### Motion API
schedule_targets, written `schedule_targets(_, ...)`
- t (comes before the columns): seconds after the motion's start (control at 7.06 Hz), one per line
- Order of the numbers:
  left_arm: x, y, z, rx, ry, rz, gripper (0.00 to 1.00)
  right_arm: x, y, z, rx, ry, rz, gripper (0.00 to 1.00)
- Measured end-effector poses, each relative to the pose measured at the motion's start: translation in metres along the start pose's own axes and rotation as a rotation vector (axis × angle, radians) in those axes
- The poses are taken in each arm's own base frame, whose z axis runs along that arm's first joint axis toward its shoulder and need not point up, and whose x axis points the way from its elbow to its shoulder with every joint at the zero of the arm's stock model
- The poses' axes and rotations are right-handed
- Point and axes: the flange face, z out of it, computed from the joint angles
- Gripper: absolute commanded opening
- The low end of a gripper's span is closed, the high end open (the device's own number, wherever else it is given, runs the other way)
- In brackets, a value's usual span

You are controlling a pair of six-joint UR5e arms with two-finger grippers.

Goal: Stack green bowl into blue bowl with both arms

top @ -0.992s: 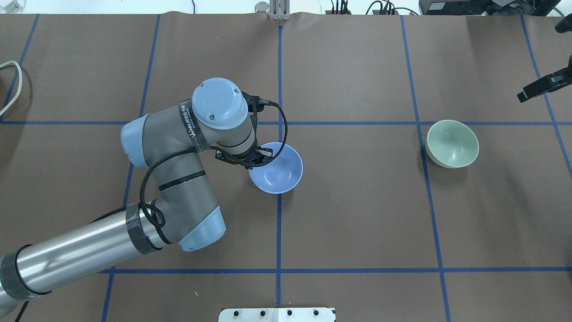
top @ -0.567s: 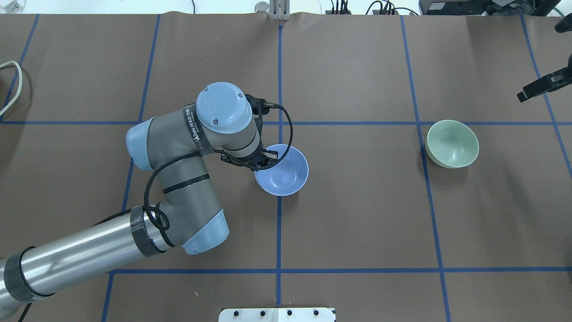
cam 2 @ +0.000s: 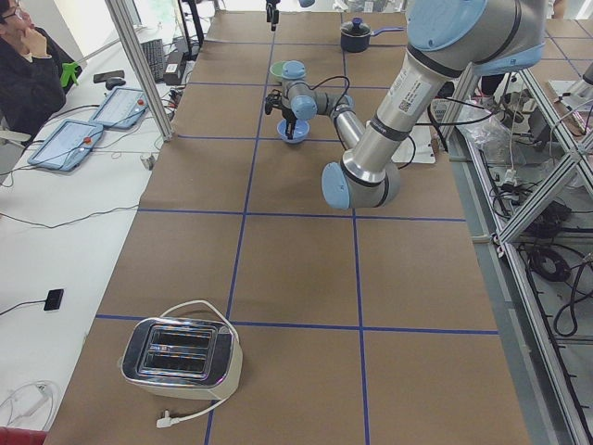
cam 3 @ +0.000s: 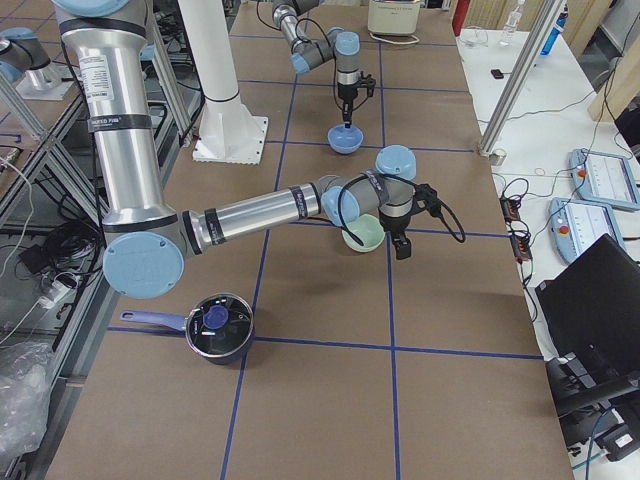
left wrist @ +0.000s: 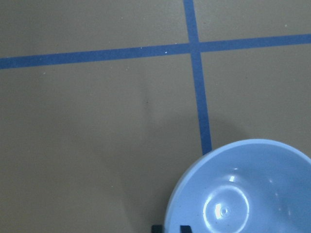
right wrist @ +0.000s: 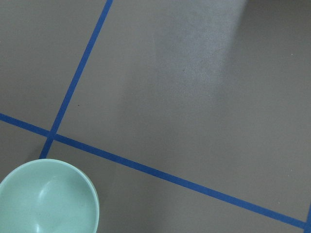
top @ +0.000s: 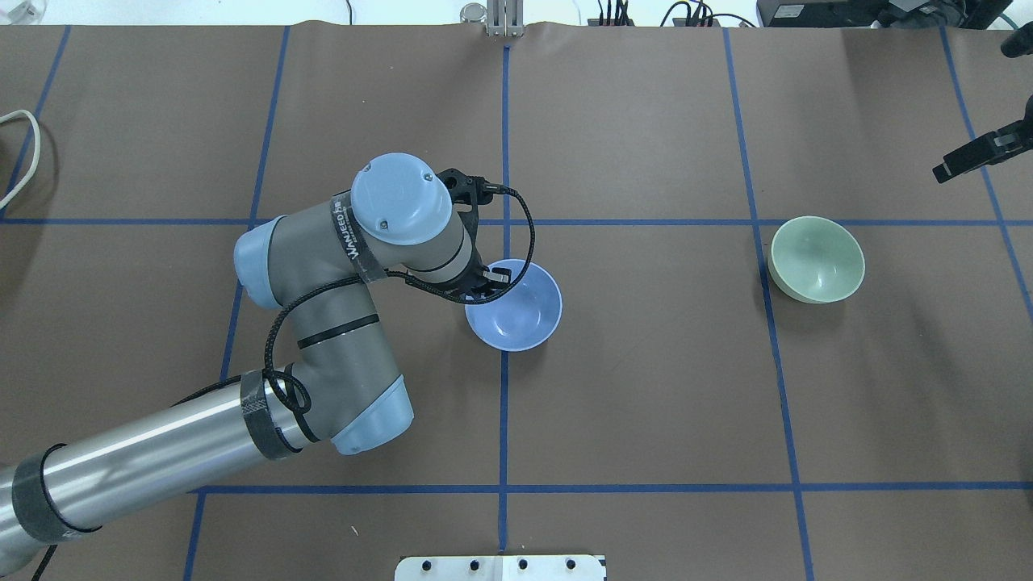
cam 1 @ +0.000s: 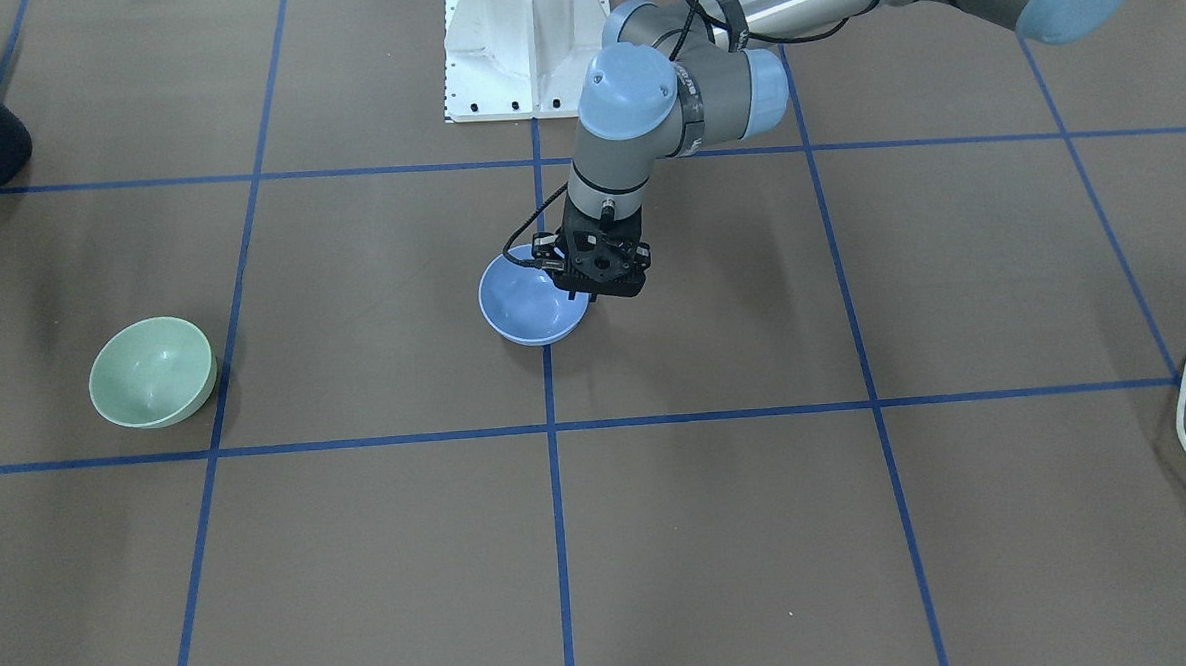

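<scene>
The blue bowl (top: 516, 311) sits upright near the table's middle, on the centre line; it also shows in the front view (cam 1: 527, 311) and the left wrist view (left wrist: 243, 194). My left gripper (top: 482, 290) is opening at the bowl's near-left rim, and two fingertips (left wrist: 185, 228) show at that rim. The green bowl (top: 817, 258) stands alone at the right, also in the front view (cam 1: 152, 372) and the right wrist view (right wrist: 46, 201). My right gripper (top: 960, 164) hangs beyond and to the right of the green bowl, not touching it. Its jaws do not show clearly.
A white base plate (cam 1: 525, 46) is at the robot's side of the table. A toaster (cam 2: 181, 350) stands at the far left end, its white cable (top: 24, 153) on the mat. A dark pot (cam 3: 215, 328) stands at the right end.
My left gripper has moved a little to the right, carrying the blue bowl with it toward the centre line. The green bowl and right arm have not moved.
</scene>
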Motion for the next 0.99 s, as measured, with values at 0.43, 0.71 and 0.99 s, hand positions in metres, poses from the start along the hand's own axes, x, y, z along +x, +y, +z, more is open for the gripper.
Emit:
schedule_targets(0.43,-0.043,-0.017,-0.04,0.068,0.018,-0.008,0.98,0.003,0.001,0.003,-0.006,0.002,0.0,1.0)
schedule_targets(0.71,-0.145,-0.066,-0.078,0.029,-0.05,0.046,0.98,0.004,0.004,0.005,-0.013,-0.002,0.009,1.0)
schedule_targets(0.99,-0.258,-0.112,-0.122,-0.001,-0.163,0.165,0.98,0.007,0.008,0.007,-0.022,-0.004,0.017,1.0)
